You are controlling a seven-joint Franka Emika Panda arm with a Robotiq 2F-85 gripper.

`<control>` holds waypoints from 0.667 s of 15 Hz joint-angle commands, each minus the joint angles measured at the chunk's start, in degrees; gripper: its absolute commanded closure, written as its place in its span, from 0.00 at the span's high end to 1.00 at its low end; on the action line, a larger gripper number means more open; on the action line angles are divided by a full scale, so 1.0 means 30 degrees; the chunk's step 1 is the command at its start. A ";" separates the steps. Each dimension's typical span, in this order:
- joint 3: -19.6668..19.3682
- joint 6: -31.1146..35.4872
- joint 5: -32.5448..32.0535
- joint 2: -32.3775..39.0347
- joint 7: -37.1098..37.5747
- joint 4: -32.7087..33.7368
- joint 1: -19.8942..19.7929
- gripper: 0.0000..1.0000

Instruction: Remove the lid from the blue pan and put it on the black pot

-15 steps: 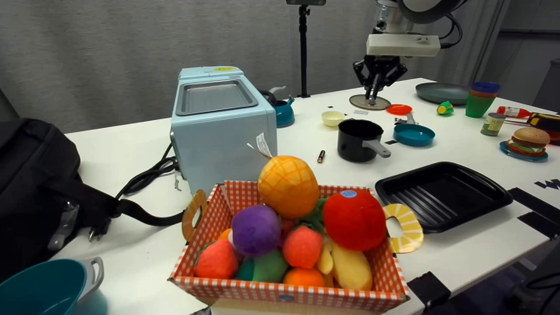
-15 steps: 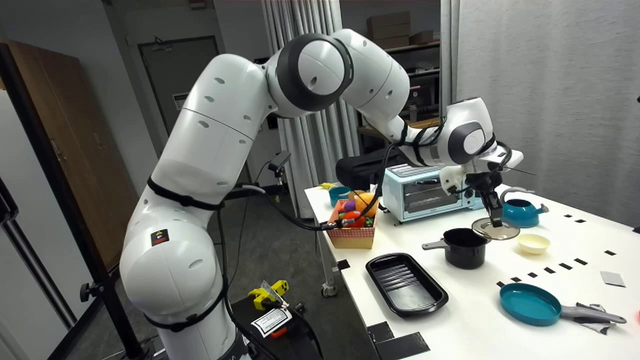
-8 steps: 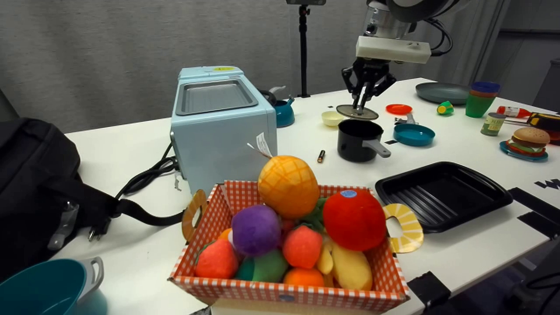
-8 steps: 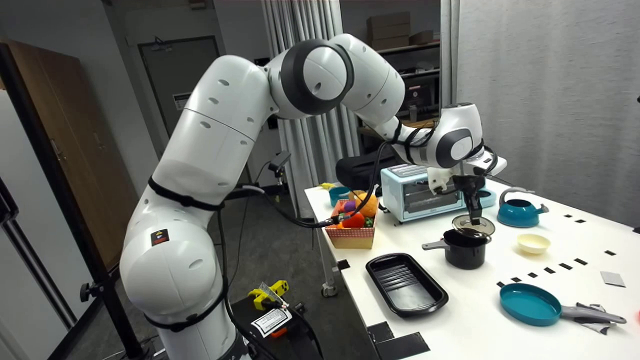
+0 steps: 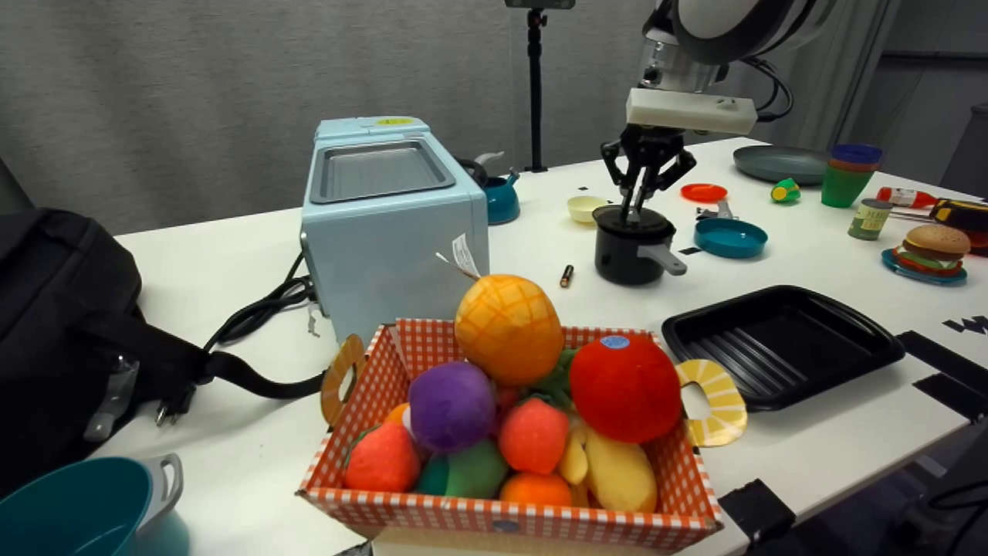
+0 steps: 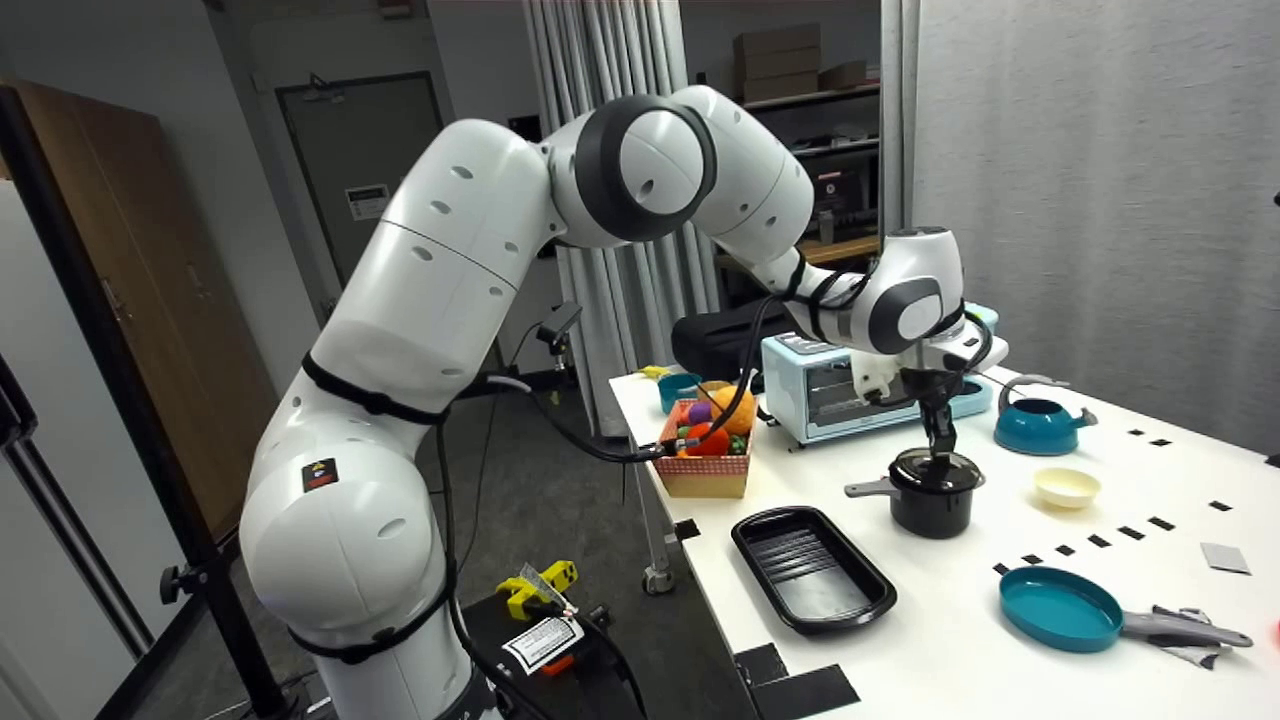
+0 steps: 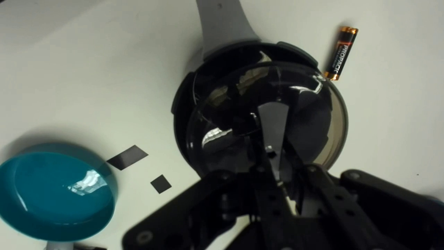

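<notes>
The gripper (image 5: 633, 216) hangs low over the black pot (image 6: 932, 512), its fingers (image 6: 938, 425) drawn in tight on the grey knob (image 7: 273, 119) of the lid (image 7: 239, 114). The lid (see-through, so the pot's dark inside shows beneath it) covers most of the pot's mouth. In the wrist view it lies off centre, with a crescent of its edge showing past the pot's rim on the right; whether the pot bears its full weight, I cannot tell. The blue pan (image 7: 59, 194) stands right way up on the worktop (image 6: 960, 640), apart from the pot, its own grey handle (image 6: 1170, 627) pointing away from it. A battery (image 7: 341, 53) lies near the pot, and in both exterior views a pale yellow bowl (image 6: 1067, 487) stands near it as well. A ribbed black tray (image 5: 779, 347) lies between the pot and the edge of the worktop. A pale blue toaster oven (image 5: 397, 262) has a teal kettle (image 6: 1038, 430) beside it, and a checked basket (image 5: 463, 511) heaped with toy fruit (image 5: 451, 405) stands toward the oven's other side.
</notes>
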 commanded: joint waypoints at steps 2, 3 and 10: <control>0.0101 -0.0600 0.0645 0.0359 -0.0993 0.0580 -0.0098 0.41; 0.0099 -0.0636 0.0643 0.0375 -0.1063 0.0573 -0.0101 0.47; 0.0186 -0.0360 0.0779 -0.0409 -0.1560 -0.0267 -0.0361 0.99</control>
